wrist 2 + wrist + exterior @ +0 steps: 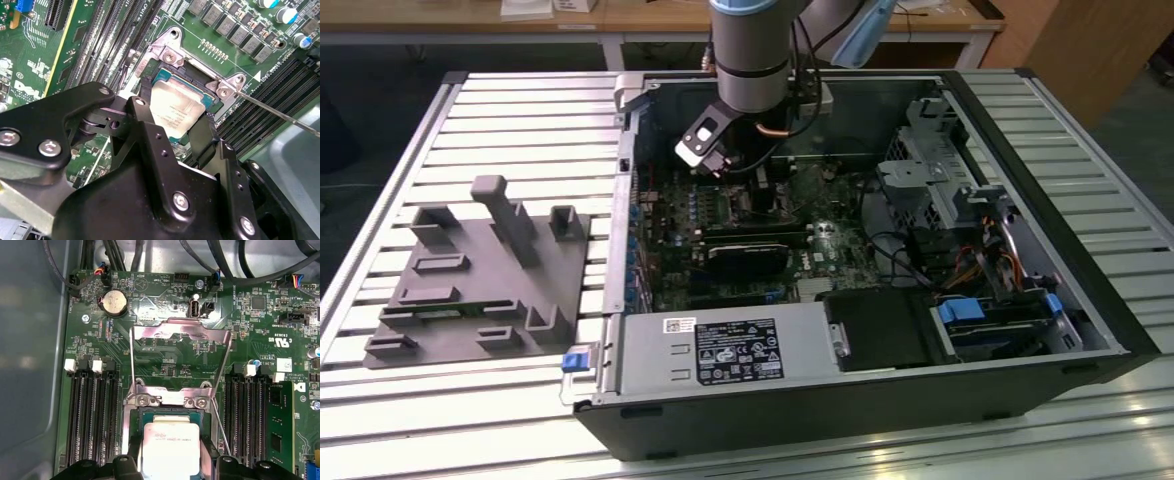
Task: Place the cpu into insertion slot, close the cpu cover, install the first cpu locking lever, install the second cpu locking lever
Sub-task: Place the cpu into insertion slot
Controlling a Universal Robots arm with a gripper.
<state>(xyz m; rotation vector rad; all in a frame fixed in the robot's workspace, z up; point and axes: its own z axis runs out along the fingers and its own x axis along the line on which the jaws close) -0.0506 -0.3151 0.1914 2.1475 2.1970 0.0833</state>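
Between the jaws of the gripper (pixel 176 120), which clamp its side edges, the cpu (pixel 172 107) is level over the insertion slot (pixel 196 75), held square to match the rim. Beyond, the cpu cover (pixel 181 331) lies swung back and a locking lever (pixel 280 112) is freed, baring the slot.

Dull silver-grey metal tops the cpu (pixel 176 111) in the matt black hand (pixel 177 119); beyond the hand, the shiny bare-metal cpu cover (pixel 180 332) over a glossy green motherboard (pixel 165 365).
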